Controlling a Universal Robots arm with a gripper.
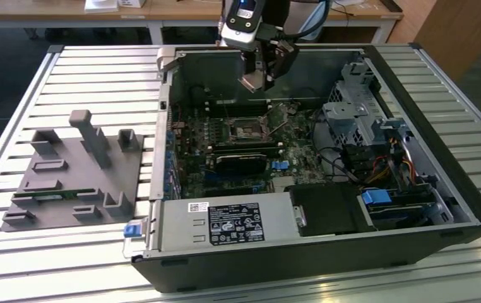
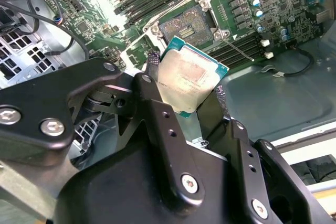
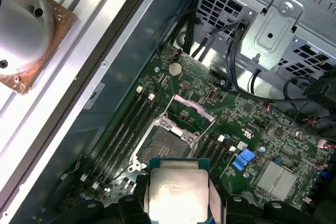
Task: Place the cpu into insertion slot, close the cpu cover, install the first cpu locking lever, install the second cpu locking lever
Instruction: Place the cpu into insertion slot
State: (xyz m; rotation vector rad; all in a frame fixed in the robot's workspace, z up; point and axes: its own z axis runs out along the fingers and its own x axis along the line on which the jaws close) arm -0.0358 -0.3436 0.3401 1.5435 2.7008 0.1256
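Sitting on a grey slatted metal table (image 1: pixel 97 69) is a big black open computer case (image 1: pixel 308 262). The exterior view shows a grey plastic holder tray (image 1: pixel 64 177) beside it. Inside the case lies a flat green circuit board (image 3: pixel 247 109). The black two-fingered gripper (image 1: pixel 255 82) hangs over the board. The second wrist view shows its fingers (image 2: pixel 155 98) squeezed on two edges of the cpu (image 2: pixel 191 74), a small square chip with a silver-grey top. The first wrist view shows the cpu cover (image 3: pixel 190 109), a thin silvery metal frame, tipped up. The insertion slot (image 3: pixel 165 145), a small square black socket, lies open under the cpu, which is not touching it.
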